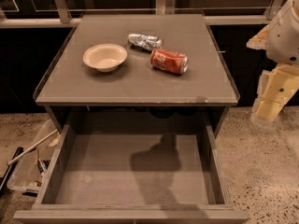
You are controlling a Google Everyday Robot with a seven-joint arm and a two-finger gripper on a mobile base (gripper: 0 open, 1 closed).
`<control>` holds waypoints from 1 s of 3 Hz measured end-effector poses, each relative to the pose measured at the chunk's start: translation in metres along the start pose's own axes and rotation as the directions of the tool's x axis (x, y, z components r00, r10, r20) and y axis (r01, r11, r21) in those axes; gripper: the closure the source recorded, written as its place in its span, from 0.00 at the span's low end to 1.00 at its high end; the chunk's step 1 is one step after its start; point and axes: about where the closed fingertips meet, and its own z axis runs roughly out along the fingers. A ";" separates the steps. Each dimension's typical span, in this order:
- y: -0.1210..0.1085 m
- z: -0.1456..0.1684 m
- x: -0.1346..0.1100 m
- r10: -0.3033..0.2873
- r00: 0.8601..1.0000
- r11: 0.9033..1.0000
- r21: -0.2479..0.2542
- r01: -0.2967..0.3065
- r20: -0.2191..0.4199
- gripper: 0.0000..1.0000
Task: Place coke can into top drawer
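Progress: early, nothing placed yet. The wide, shallow grey-brown wooden top drawer [52, 174] stands open at 6 o'clock below the grey cabinet top [205, 85], and its flat bottom holds nothing but a shadow, so the opening step looks done.

The small red coke can w/ white lettering and silver ends [169, 61] lies on its side on the cabinet top, right of centre. A crumpled shiny silver can [145, 41] sits just beside it at approx. 11 o'clock, and a round cream bowl [105, 57] is at 9 o'clock, further off.

The cream-coloured gripper [270, 97] hangs at 3 o'clock from the coke can, off the cabinet's right edge and well apart from it, not touching anything. It's wide open (it carries nothing visible).

Left to do, by my read: reach over, grasp the coke can w/o nudging the silver one, carry it to 6 o'clock, lower it into the top drawer, let go.
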 end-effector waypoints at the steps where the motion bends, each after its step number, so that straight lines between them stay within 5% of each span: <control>1: -0.001 0.000 -0.003 -0.005 1.000 1.000 0.006 0.005 0.002 0.00; 3: -0.033 0.012 -0.043 -0.063 0.990 0.997 0.054 0.057 0.128 0.00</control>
